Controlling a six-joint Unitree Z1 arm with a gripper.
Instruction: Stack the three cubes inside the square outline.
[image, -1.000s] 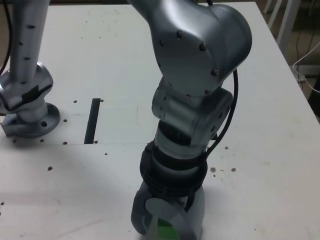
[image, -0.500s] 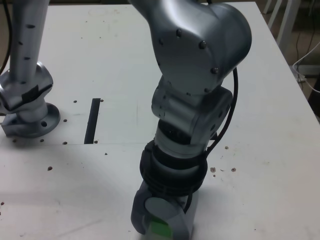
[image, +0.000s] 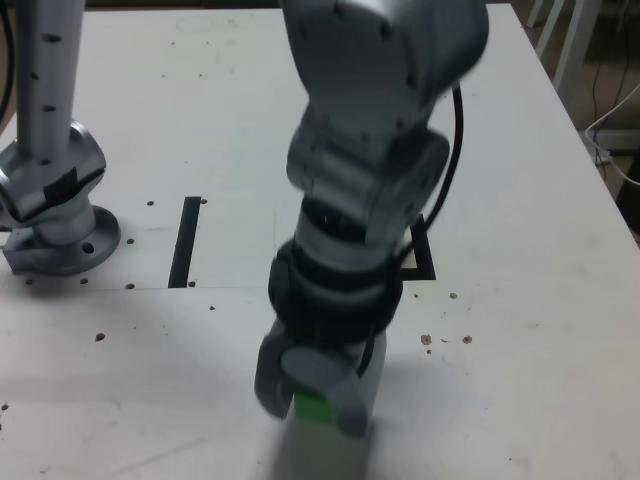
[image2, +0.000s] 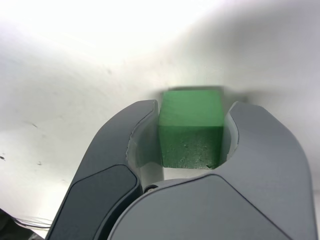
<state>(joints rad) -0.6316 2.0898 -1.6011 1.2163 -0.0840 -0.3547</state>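
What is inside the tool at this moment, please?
The green cube sits between the jaws of the tool, which is shut on it. The cube's underside, and whether it touches the table, is covered.

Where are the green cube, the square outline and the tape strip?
Green cube (image2: 191, 127): wrist view, front face.
Square outline (image: 424, 262): exterior view, visible right corner.
Tape strip (image: 186, 242): exterior view, mid-length.

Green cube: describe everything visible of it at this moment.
The green cube is a small, matte, solid green block with sharp edges and a slightly speckled face toward the wrist camera. It sits squarely between the two grey fingers, which close on opposite sides of it. In the exterior view only a sliver shows beneath the gripper, near the white table's front edge. Whether it touches the table is unclear.
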